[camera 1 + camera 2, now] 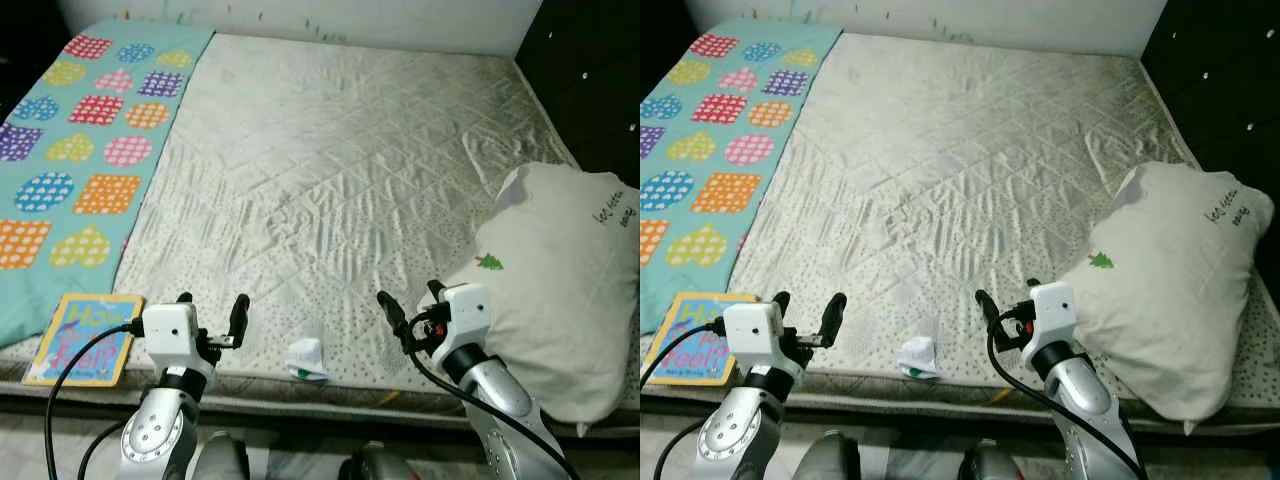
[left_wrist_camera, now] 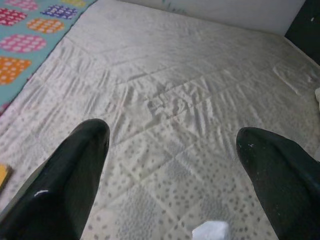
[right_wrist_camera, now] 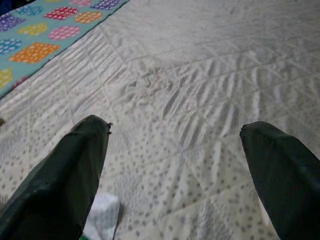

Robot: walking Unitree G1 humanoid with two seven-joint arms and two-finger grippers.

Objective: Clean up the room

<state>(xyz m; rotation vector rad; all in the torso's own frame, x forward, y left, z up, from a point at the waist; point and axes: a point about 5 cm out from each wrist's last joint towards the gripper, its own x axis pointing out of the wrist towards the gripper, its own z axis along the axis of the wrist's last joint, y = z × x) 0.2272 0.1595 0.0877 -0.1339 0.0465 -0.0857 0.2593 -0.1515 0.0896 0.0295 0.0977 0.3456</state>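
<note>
While both tools gape apart, crumpled paper [image 1: 307,359] between left tool [image 1: 212,305] and right tool [image 1: 410,300].

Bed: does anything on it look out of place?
Yes. A crumpled white wrapper lies near the bed's front edge, between the grippers, like litter. A picture book sits at the front left corner.

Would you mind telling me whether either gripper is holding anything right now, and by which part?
Nothing is held. The left gripper and right gripper both hover open above the bed's near edge, with the crumpled white wrapper lying untouched between them.
</note>
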